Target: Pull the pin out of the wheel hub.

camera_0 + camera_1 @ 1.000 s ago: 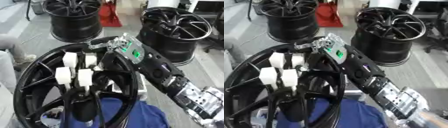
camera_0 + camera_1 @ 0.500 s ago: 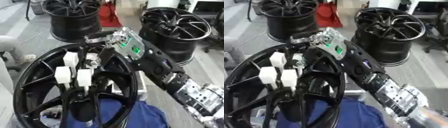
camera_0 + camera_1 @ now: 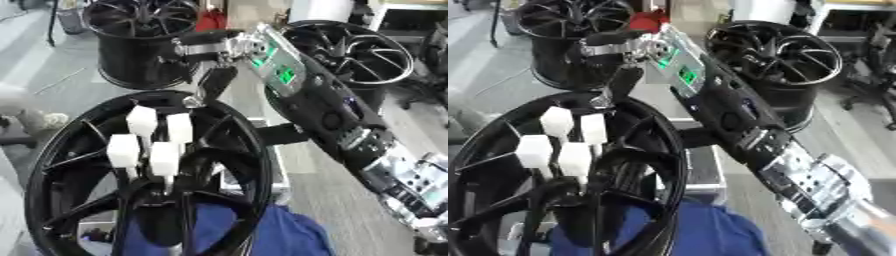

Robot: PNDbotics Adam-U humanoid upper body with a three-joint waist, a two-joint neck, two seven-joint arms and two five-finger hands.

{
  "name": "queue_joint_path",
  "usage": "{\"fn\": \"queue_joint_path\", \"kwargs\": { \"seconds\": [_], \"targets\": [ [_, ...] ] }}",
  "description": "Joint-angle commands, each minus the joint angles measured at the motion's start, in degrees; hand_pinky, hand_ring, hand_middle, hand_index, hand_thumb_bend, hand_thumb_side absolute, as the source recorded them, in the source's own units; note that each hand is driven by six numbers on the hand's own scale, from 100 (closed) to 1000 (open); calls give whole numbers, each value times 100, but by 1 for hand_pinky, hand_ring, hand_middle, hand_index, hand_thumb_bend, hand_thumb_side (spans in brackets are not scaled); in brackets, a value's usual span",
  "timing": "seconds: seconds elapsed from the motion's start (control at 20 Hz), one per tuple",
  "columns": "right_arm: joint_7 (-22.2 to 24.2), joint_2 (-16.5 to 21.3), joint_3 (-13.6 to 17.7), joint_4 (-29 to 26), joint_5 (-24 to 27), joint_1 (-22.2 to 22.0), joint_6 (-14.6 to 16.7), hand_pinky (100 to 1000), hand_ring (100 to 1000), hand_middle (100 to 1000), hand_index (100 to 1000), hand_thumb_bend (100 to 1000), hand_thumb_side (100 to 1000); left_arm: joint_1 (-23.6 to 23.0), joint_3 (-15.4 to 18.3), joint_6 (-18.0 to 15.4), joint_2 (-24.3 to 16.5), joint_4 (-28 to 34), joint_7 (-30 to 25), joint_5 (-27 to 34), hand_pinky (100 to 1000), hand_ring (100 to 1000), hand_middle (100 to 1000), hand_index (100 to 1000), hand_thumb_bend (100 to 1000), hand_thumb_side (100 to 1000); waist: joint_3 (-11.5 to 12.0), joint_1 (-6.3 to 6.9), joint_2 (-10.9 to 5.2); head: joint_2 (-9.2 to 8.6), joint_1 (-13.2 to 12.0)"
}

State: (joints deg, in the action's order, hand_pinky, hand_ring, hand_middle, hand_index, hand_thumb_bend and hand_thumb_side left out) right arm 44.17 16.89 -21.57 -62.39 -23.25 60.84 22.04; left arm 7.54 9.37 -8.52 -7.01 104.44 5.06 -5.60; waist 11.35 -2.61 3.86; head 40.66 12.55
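A large black wheel hub stands tilted in the foreground. Several white block-headed pins stick out near its centre. My right arm runs from the lower right up to the top middle, showing a green circuit board. The right hand hovers above the hub's upper rim, apart from the pins. One of its fingers points straight down toward the rim and another reaches left. The hand is open and I see nothing in it. My left hand does not show.
Black wheels are stacked at the back left and the back right, with a red object between them. A blue cloth lies under the hub's lower edge. Grey floor lies to the right.
My right hand has risen up from beside the white pins to above the hub's rim. The pins stay in place.
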Motion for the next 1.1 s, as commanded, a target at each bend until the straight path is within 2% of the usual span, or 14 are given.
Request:
{"fn": "queue_joint_path", "kwargs": {
  "seconds": [0.05,0.35,0.65,0.95,1.1],
  "targets": [
    [344,35,23,104,-207,68,92,672,858,841,926,353,285,45,6,-4,-110,78,-15,-7,578,638,624,804,437,479,-1,47,-63,-77,12],
    [601,-86,30,372,-442,-38,235,630,817,803,881,320,261,48,5,-5,-101,83,-21,-6,578,638,624,804,437,479,2,70,-46,-85,10],
    [708,-165,-19,436,-413,-79,295,600,784,758,848,321,254,42,6,-6,-97,81,-20,-6,578,639,624,804,438,479,-15,72,-48,-83,10],
    [719,-248,-57,410,-325,-124,256,574,759,688,763,303,233,36,9,-9,-93,80,-22,-6,579,639,624,804,439,479,-15,75,-48,-78,18],
    [625,-317,-69,416,-299,-144,236,550,737,633,699,265,201,39,4,-10,-87,80,-27,-3,579,639,624,804,439,480,-12,77,-46,-76,25]
  ]
}}
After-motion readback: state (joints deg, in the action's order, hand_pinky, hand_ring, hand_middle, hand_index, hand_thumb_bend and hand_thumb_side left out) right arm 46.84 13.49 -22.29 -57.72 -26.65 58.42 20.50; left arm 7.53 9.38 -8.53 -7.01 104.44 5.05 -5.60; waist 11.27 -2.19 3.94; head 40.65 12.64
